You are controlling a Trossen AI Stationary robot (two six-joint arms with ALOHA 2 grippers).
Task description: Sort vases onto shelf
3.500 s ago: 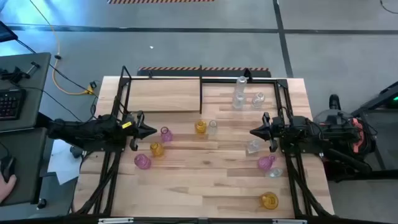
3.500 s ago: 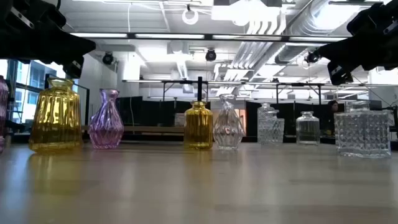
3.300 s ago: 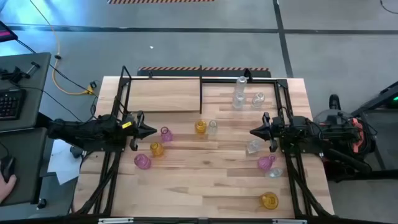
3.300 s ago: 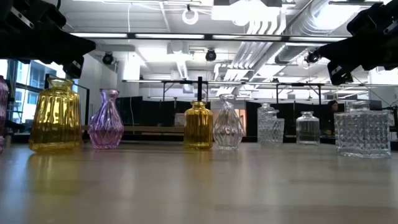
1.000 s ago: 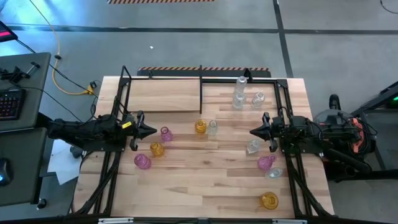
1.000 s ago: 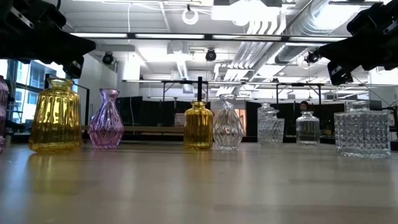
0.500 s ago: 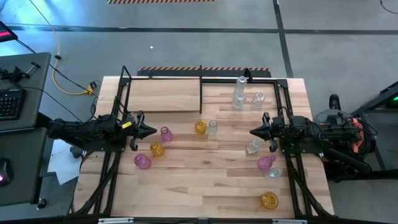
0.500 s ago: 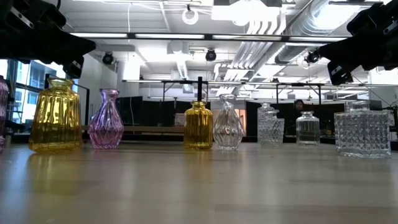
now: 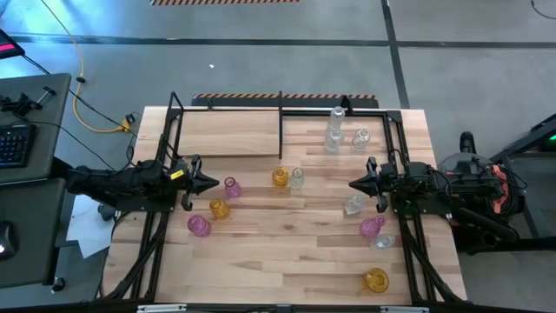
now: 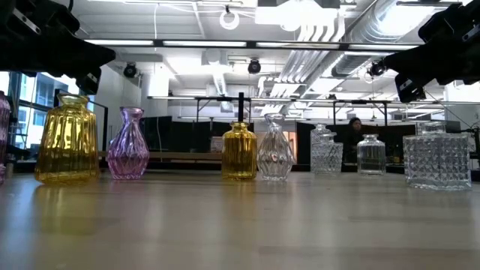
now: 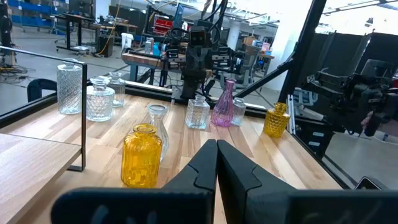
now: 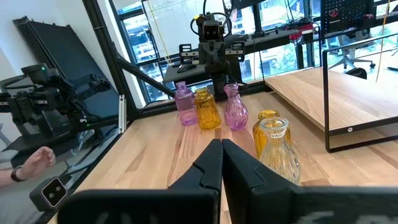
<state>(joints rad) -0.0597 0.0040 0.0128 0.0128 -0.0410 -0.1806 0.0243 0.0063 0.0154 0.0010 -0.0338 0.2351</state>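
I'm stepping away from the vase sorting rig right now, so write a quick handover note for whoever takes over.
Left pincer: shut, empty, hovering at the table's left side beside the pink vase.
Right pincer: shut, empty, hovering at the right side above a clear vase.
Shelf: three clear vases stand on the table to its right; the shelf itself holds none.
Also loose on the table: amber and clear at centre; amber and pink on the left; pink, clear and amber on the right.
Done: none yet.
Left: all the loose vases.
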